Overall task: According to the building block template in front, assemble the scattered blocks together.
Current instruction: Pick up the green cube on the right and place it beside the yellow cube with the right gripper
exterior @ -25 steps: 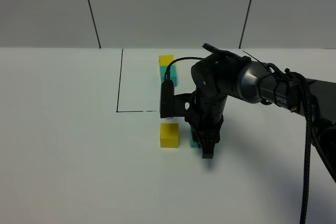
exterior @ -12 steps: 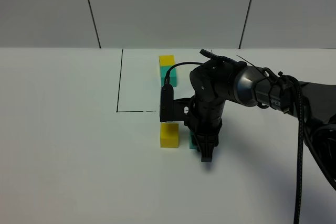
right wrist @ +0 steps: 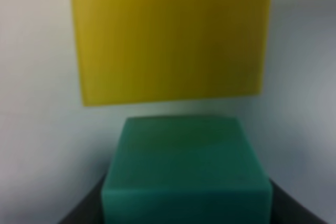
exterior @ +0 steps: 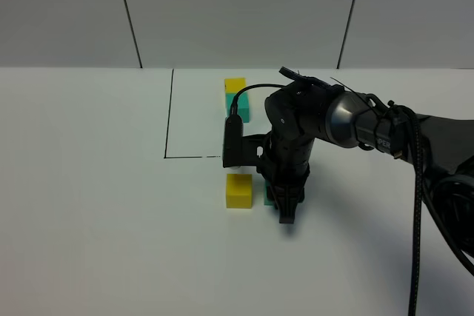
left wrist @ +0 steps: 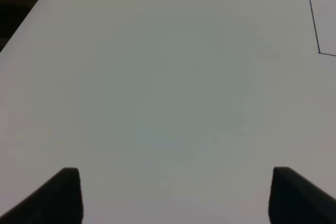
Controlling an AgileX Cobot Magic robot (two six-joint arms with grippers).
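Just left of the teal cube your right gripper seems to pinch, the yellow cube sits narrowly apart.

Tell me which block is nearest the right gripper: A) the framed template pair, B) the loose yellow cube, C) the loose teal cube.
C: in the right wrist view the loose teal cube fills the foreground at the right gripper, the loose yellow cube beyond it.
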